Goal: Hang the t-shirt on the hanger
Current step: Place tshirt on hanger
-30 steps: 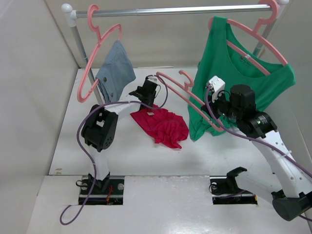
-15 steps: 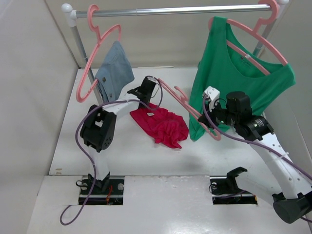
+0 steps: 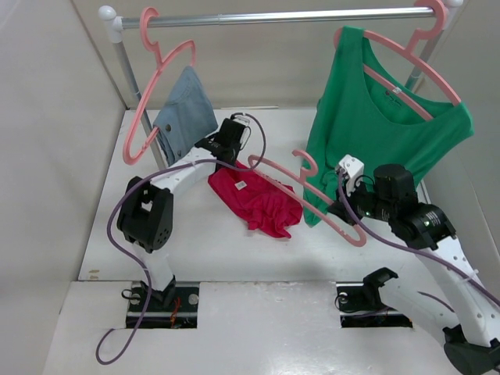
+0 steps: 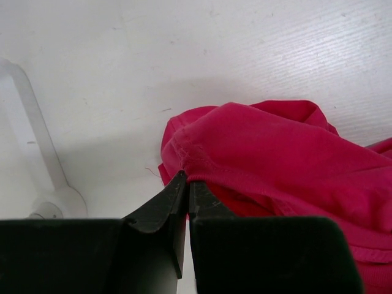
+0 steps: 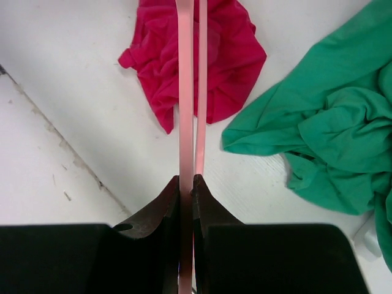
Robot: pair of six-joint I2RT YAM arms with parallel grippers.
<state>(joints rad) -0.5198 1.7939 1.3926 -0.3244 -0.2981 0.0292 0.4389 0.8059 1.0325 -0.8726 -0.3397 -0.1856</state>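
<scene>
The crimson t-shirt [image 3: 262, 201] lies crumpled on the white table [image 3: 195, 250], its white label facing up. My left gripper [image 3: 222, 158] is at its far left corner, and in the left wrist view it [image 4: 187, 179] is shut on the hem of the t-shirt [image 4: 275, 153]. My right gripper [image 3: 341, 209] is shut on the upper bar of the bare pink hanger [image 3: 289, 176]. It holds the hanger slanting in the air over the t-shirt's right side. In the right wrist view the hanger [image 5: 185, 92] runs straight out from the shut gripper [image 5: 187, 181] over the t-shirt [image 5: 229, 55].
A metal rail [image 3: 273, 16] spans the back. A pink hanger [image 3: 152, 101] with blue denim [image 3: 186, 113] hangs at the left by the rack post [image 3: 133, 86]. The green top [image 3: 375, 125] on another pink hanger hangs at the right, its hem [image 5: 331, 122] reaching the table. The rack foot [image 4: 37, 141] shows in the left wrist view.
My right arm has pulled the hanger down and towards the near right, over the t-shirt's right side. My left gripper has shut on the t-shirt's corner and risen slightly.
</scene>
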